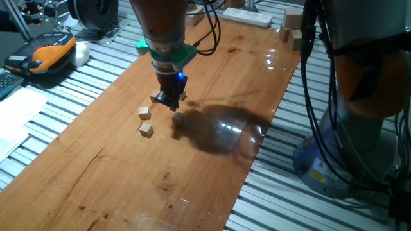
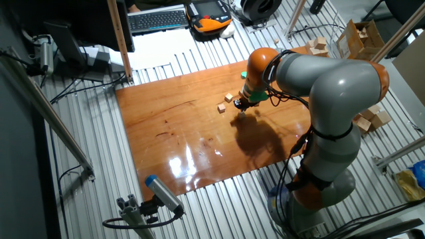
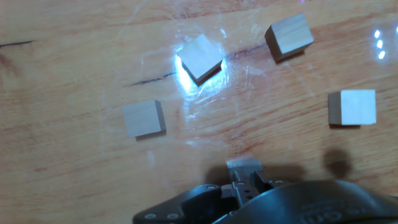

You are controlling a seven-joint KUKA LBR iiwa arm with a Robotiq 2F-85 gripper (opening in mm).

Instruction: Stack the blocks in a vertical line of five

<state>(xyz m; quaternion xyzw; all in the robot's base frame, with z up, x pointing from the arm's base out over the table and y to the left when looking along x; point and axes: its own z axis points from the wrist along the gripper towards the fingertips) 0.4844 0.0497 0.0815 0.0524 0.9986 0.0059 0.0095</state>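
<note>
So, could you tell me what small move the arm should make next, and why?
Probably shift the pincer over the block in the glare and lower onto it. The hand view shows four blocks lying apart on the table, none stacked, and the pincer holds nothing.

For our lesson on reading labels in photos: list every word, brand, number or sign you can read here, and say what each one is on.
None can be read.
Yellow sticker on the arm's base: print too small.
Orange device's screen: blurred.
Keyboard: keys too small.
Blocks and board: no print.
</note>
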